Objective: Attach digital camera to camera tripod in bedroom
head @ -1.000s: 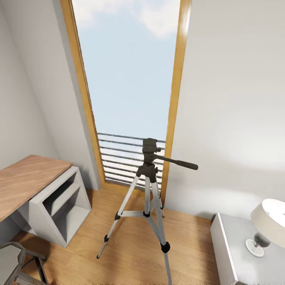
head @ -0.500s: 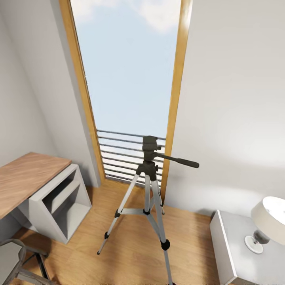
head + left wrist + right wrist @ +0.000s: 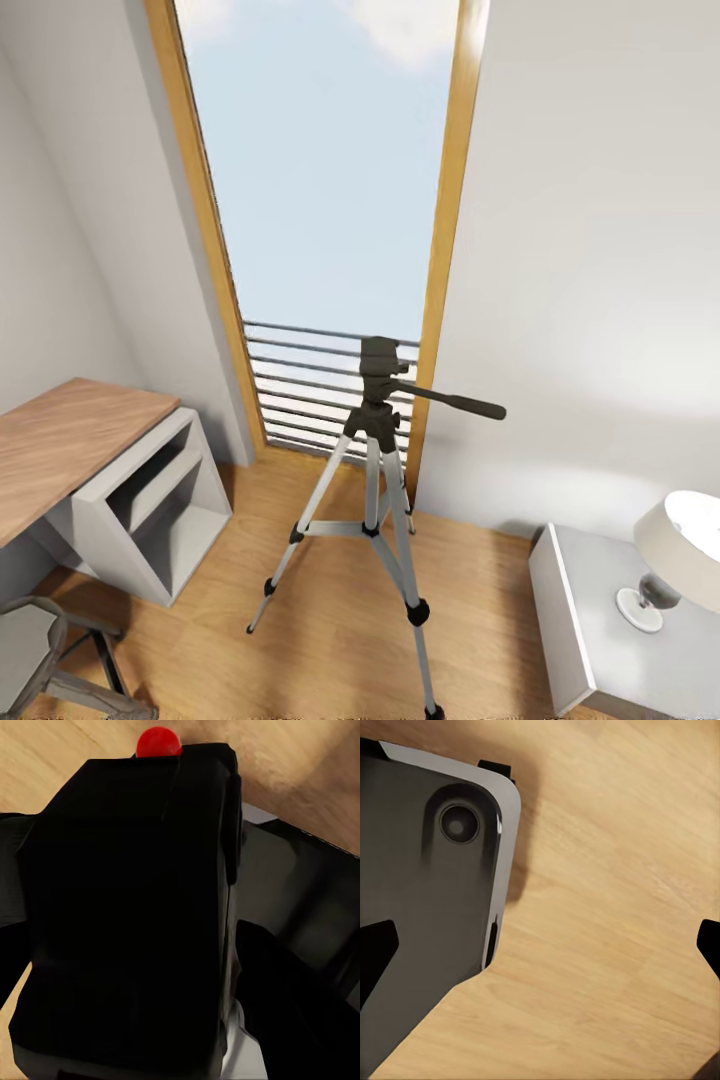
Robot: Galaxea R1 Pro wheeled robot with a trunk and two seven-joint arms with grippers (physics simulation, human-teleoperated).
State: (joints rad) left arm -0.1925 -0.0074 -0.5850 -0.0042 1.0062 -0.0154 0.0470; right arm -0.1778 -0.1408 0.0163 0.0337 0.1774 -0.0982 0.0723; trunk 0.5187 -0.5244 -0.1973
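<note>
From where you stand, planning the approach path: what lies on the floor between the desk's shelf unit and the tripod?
In the head view, bare wood floor separates the grey shelf unit from the camera tripod; nothing stands there.

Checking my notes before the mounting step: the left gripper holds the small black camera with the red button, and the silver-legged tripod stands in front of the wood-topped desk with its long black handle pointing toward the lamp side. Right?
Not quite. The head view shows the silver-legged tripod standing in front of the tall wood-framed window, not the wood-topped desk. The rest holds: the left wrist view shows the small black camera in the left gripper.
</note>
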